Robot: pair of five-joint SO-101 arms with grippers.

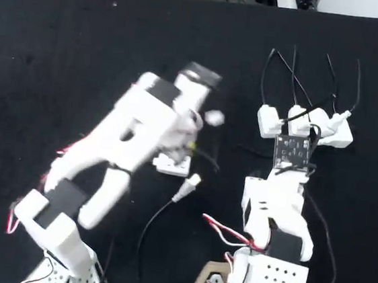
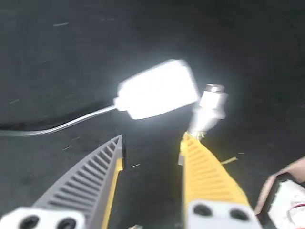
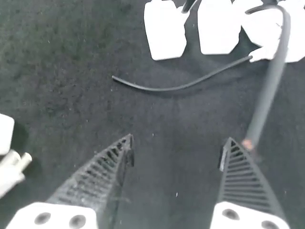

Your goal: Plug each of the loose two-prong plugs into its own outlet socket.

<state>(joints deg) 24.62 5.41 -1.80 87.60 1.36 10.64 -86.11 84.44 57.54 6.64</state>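
Observation:
My left gripper (image 2: 150, 143) stands open above the black mat, its yellow and grey fingers empty. Just beyond its tips lies a white outlet socket (image 2: 157, 88) with a thin cable, and a loose two-prong plug (image 2: 209, 105) rests beside it. From above, that socket (image 1: 173, 163) and the plug (image 1: 187, 189) on its black cord lie under my left arm (image 1: 128, 142). My right gripper (image 3: 176, 145) is open and empty, facing a row of four white sockets (image 3: 164, 28) a short way ahead. The right arm (image 1: 273, 204) sits below that row (image 1: 299, 119).
Thin black cables (image 1: 297, 75) run from the socket row toward the table's far edge. A black cord (image 3: 267, 90) crosses near one right finger. Red and white wires (image 1: 223, 230) trail by the right arm's base. The far left corner of the mat (image 1: 63, 54) is bare.

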